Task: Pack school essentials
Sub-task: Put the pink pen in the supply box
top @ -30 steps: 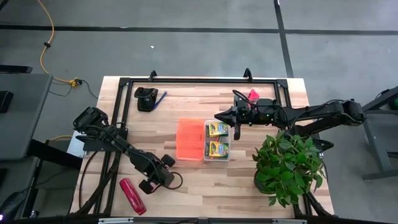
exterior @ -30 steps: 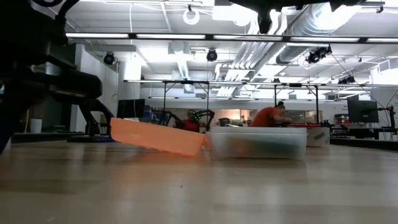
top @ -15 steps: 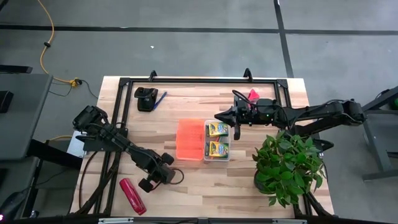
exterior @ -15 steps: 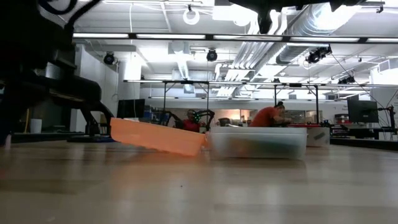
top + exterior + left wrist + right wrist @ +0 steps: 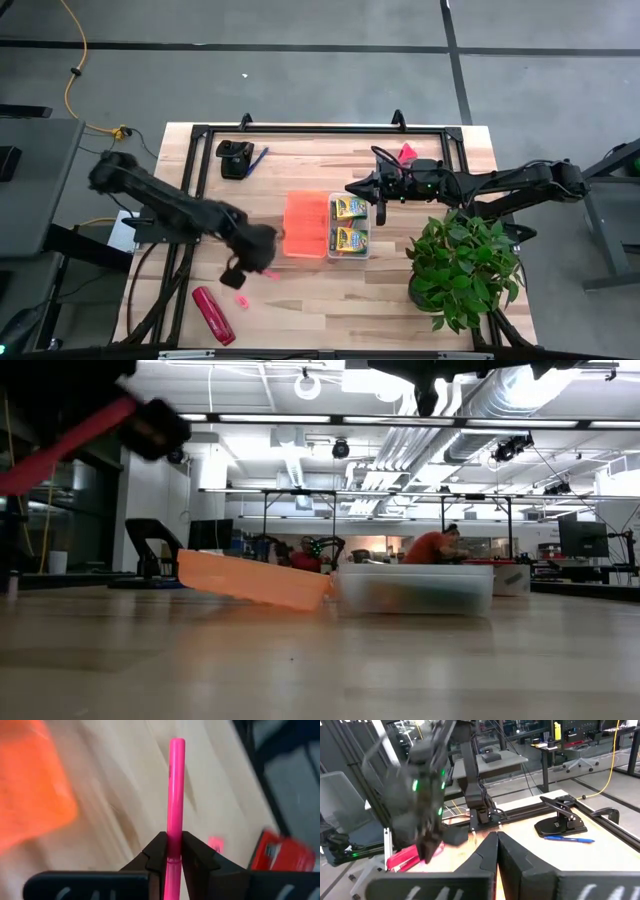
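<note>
I have left gripper (image 5: 171,851) clamped on pink pencil (image 5: 175,795), low on shaft, just beside orange lid (image 5: 305,223). Judge pencil light, stiff, slippery. Right gripper (image 5: 496,851) pinched shut above clear box (image 5: 348,254).

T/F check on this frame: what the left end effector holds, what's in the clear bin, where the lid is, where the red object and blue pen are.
1. The left end effector grips a pink pencil. True.
2. The clear bin holds two crayon boxes. True.
3. The orange lid covers the bin. False: it lies beside the bin, on the left arm's side.
4. The red object is in the bin. False: it lies on the table near the front edge.
5. The blue pen is in the right end effector. False: it lies by the black object.
</note>
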Tool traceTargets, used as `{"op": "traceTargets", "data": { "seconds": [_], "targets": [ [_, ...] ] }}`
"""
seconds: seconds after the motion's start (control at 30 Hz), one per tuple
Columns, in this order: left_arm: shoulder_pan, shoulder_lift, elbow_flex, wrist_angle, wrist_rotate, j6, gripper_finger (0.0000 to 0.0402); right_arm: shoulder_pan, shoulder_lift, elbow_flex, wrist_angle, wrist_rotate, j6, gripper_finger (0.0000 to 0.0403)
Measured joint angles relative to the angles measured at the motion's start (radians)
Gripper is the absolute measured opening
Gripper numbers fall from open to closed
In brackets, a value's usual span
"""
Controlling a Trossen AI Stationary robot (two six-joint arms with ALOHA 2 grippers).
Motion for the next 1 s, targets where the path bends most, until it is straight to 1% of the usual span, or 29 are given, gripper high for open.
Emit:
{"op": "traceTargets", "data": {
  "seconds": [0.07,0.13,0.3,0.4,0.53,0.63,0.73,0.8,0.9,1.0],
  "targets": [
    [0.045,-0.083,0.000,0.026,-0.007,-0.016,0.0035,0.000,0.000,0.000,-0.001,0.000,0.001,0.0000],
    [0.092,-0.163,0.001,0.085,-0.024,-0.039,0.0035,0.000,0.000,0.000,-0.003,0.000,0.001,0.0000],
    [0.204,-0.335,0.002,0.254,-0.145,-0.053,0.0035,0.000,0.000,0.000,-0.003,0.001,0.003,0.0000],
    [0.264,-0.402,0.003,0.357,-0.188,-0.052,0.0035,0.000,0.000,0.000,-0.003,0.025,0.003,0.0000],
    [0.333,-0.447,-0.001,0.458,-0.186,-0.035,0.0035,0.001,0.000,0.000,0.001,0.034,0.010,0.0000],
    [0.368,-0.472,-0.082,0.622,-0.174,-0.067,0.0035,0.001,0.000,0.000,0.009,0.034,0.010,0.0000],
    [0.388,-0.488,-0.218,0.862,-0.161,-0.155,0.0035,0.001,0.000,0.000,0.011,0.034,0.010,0.0000],
    [0.398,-0.491,-0.306,0.978,-0.160,-0.217,0.0035,0.001,0.000,0.000,0.013,0.034,0.010,0.0000],
    [0.398,-0.488,-0.401,1.111,-0.171,-0.273,0.0035,0.001,0.000,0.000,0.019,0.034,0.002,0.0000],
    [0.398,-0.481,-0.445,1.175,-0.188,-0.301,0.0035,0.001,0.000,0.000,0.025,0.034,-0.012,0.0000]
  ]
}}
